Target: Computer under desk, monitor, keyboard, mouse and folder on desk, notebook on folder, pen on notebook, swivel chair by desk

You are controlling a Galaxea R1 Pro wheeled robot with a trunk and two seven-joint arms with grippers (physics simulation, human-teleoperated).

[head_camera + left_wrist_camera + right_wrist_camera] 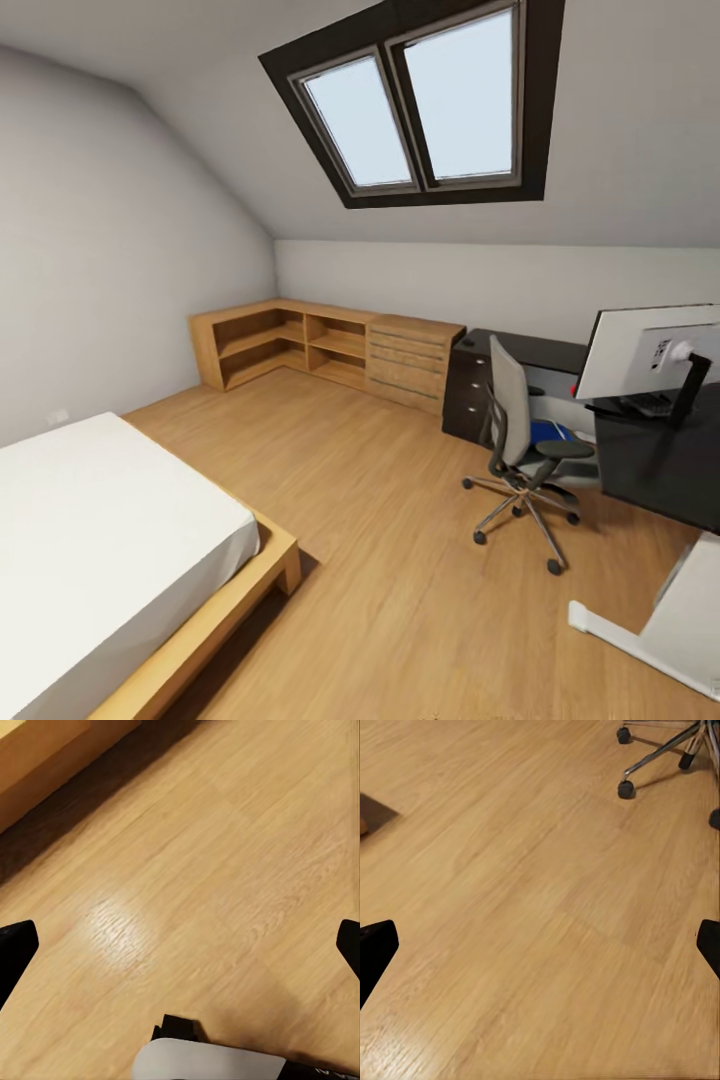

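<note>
The swivel chair (523, 455) is seen standing on the wooden floor (380, 540) in front of the black L-shaped worktop (665, 465), its grey back turned toward the room and its star base just beside the worktop's near edge. A bright blue folder (549, 432) is seen lying on the chair's seat. The monitor (645, 350) is shown upright on the worktop, near its inner corner, with its pale rear side facing the camera. A dark keyboard-like shape is glimpsed behind the monitor's foot, too hidden to be told surely. A light wooden shelf unit (325, 345) is set along the far wall, and a bed (110, 560) occupies the near left. In the wrist views, the left tool (180, 945) and the right tool (540, 945) are held spread wide above bare floor, nothing between the fingertips; chair casters (625, 789) are seen ahead of the right tool.
</note>
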